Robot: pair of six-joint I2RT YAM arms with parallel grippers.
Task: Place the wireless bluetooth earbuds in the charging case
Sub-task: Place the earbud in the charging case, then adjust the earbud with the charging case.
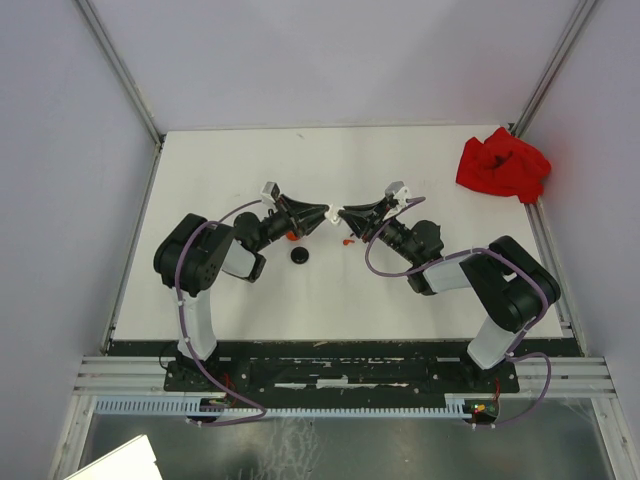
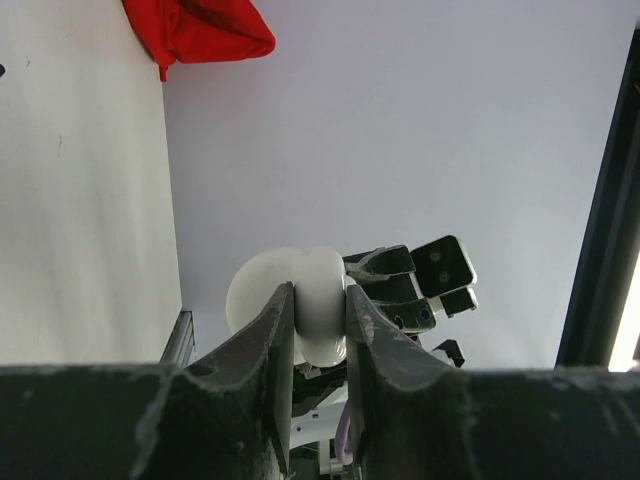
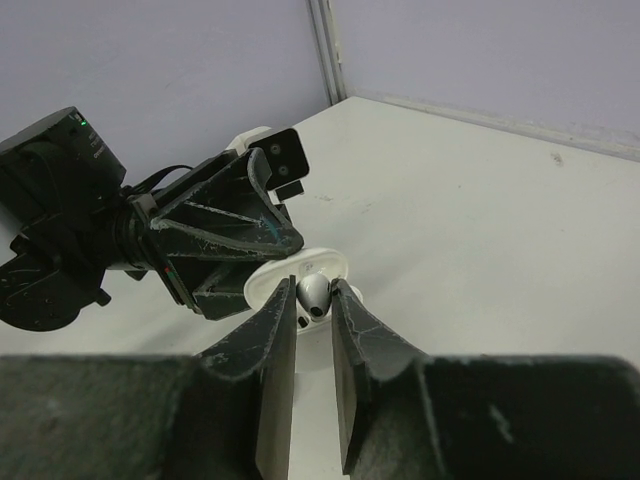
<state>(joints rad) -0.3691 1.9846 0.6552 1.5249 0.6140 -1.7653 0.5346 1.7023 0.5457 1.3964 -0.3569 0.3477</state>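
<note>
My left gripper (image 1: 324, 216) is shut on a white round charging case (image 2: 318, 305) and holds it above the table with its lid (image 2: 256, 292) open. My right gripper (image 1: 344, 214) faces it tip to tip and is shut on a white earbud (image 3: 314, 293), which sits right at the open case (image 3: 268, 281). In the top view the case (image 1: 334, 217) shows as a small white spot between the two grippers. A tiny red earbud and a dark one lie on the table below the grippers.
A small black round case (image 1: 300, 256) lies on the table near the left gripper. A crumpled red cloth (image 1: 502, 165) sits at the back right corner and also shows in the left wrist view (image 2: 200, 30). Grey walls enclose the white table (image 1: 220, 170).
</note>
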